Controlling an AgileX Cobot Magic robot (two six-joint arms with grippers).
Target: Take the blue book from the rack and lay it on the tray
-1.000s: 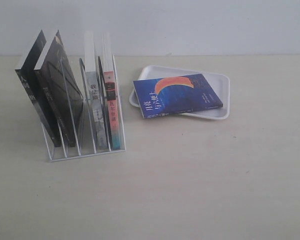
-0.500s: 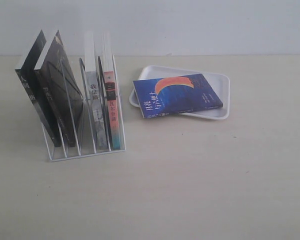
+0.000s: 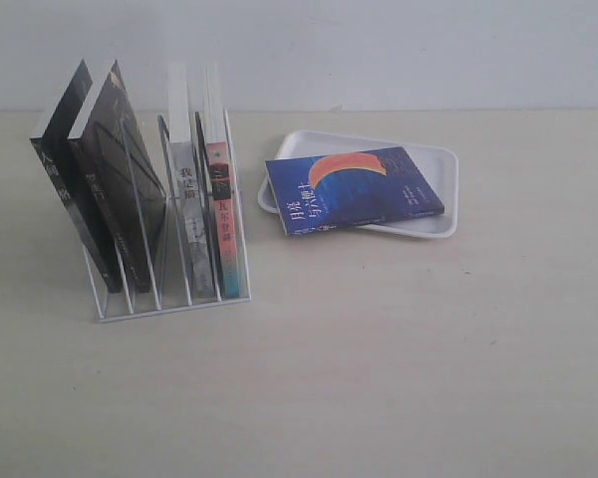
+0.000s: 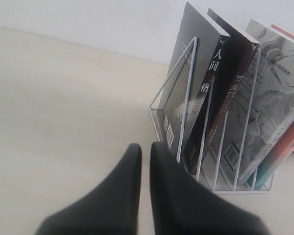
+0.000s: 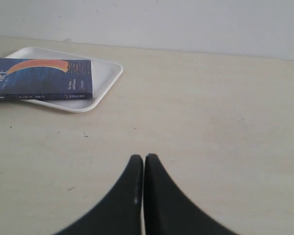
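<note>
The black left gripper [image 4: 145, 147] has its two fingers drawn together with only a sliver of a gap, and nothing between them. It hangs over the pale beige tabletop [image 3: 379, 378], just beside the near end of the small white wire rack [image 4: 188, 73] but not touching it. The black right gripper [image 5: 143, 157] is pressed fully closed, tip against tip, and holds nothing either, with bare table beneath it. Neither gripper shows in the exterior view.

The thin blue book with the orange-red crescent [image 3: 354, 189] lies flat, cover up, on the flat white rectangular tray [image 3: 441, 169]. It sits a little askew, and one corner pokes out past the rim toward the rack.

Some things are cut off. In the right wrist view the blue book [image 5: 39, 78] and the tray [image 5: 105, 73] both run out of the frame. In the left wrist view the far end of the rack does the same, taking part of the last book with it. The spine lettering is too small to read in the exterior view.

By my count there are five books, one on the tray and four upright in the rack [image 3: 169, 307]:
- two black-covered books [image 3: 60, 189] leaning together
- one grey marbled book [image 3: 187, 219]
- one pink-spined book [image 3: 224, 229]

There is one tray and one rack (I can't count its dividers with certainty).
</note>
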